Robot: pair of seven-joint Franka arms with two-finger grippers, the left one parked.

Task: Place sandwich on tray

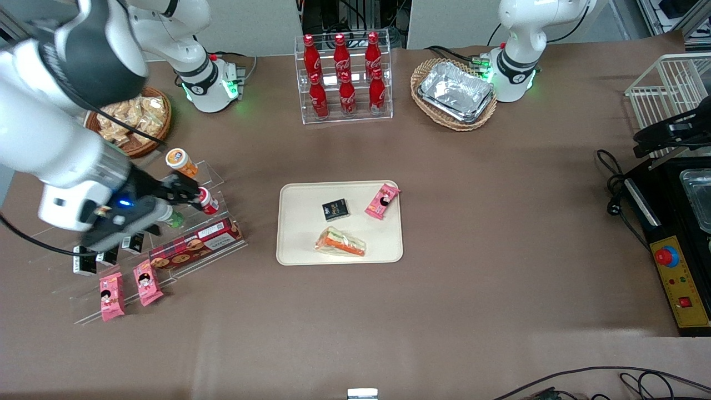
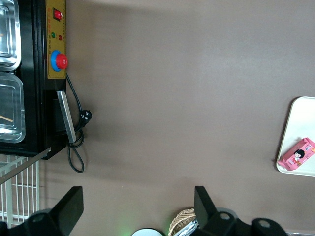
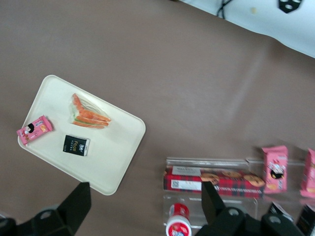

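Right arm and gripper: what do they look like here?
The right arm has glossy white shells with a black joint band, a black cable trailing off it, and a blue light near the wrist. Its gripper is black with two fingers, above the clear display shelf.

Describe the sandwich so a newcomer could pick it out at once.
Start at the cream tray in the middle of the brown table; the open gripper is away over the snack shelves. On the tray's edge nearest the front camera lies the sandwich, clear-wrapped with an orange stripe, unlike the black packet and pink packet.

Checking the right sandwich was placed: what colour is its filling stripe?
Bright orange, on the sandwich; clearest in the right wrist view.
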